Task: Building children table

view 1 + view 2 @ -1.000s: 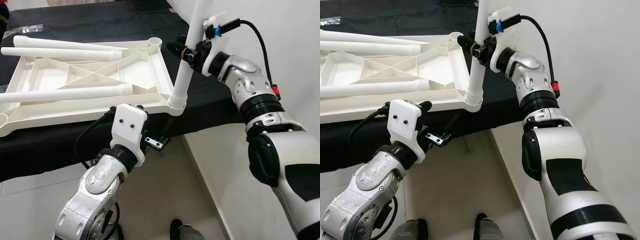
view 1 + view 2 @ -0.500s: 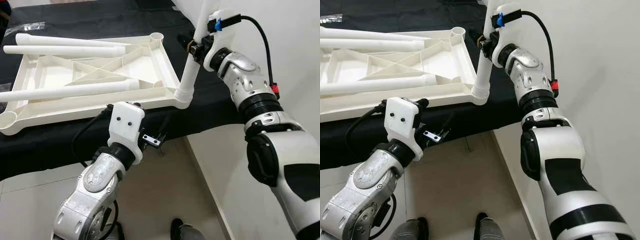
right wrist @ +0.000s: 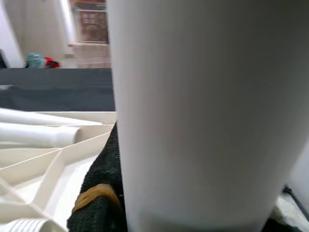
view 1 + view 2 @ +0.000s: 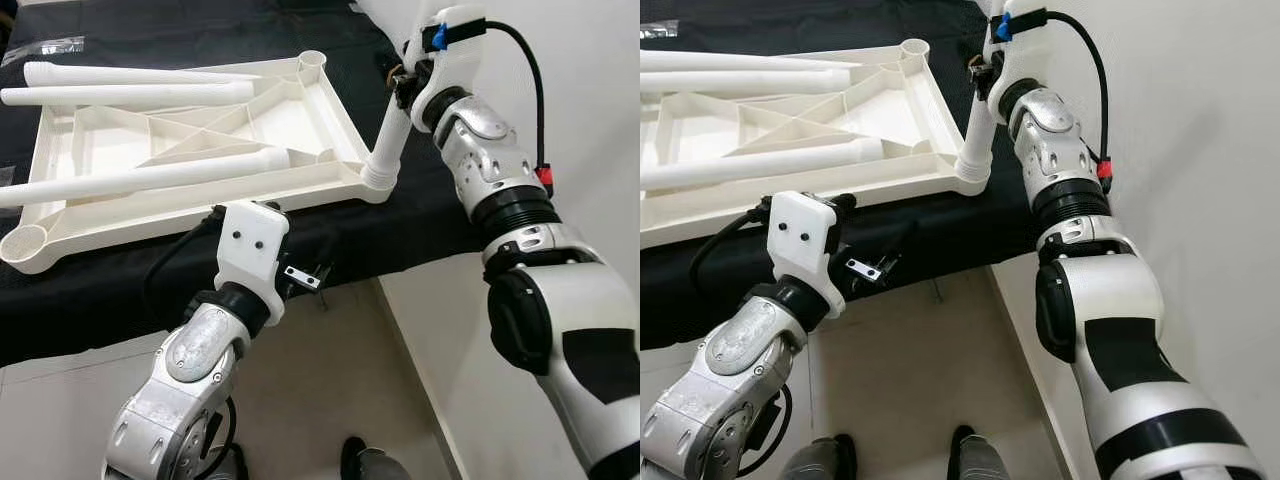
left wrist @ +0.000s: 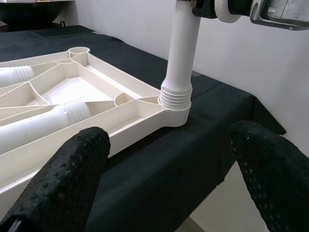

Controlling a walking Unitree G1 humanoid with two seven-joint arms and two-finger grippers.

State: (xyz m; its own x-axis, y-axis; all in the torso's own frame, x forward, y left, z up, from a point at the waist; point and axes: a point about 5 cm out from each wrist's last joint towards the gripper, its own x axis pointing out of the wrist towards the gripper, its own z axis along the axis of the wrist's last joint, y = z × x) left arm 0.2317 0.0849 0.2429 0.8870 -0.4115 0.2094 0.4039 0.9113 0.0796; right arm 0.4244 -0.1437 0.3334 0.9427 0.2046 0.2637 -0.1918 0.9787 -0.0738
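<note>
Left eye view, white upturned tabletop (image 4: 190,165), right jaws clamped on screwed-in leg (image 4: 390,140), left jaws apart.

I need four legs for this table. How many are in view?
4: one upright leg in the tabletop's near right corner socket, held by the right gripper; three loose legs lying across the tabletop.

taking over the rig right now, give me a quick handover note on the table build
Right tool: shut on the upright leg, which stands in the near right corner socket of the upside-down tabletop.
Left tool: open, empty, low in front of the black cloth.
Done: one leg seated, tightness unclear.
Left: three loose legs lie across the tabletop; fit them into the other corner sockets.
</note>
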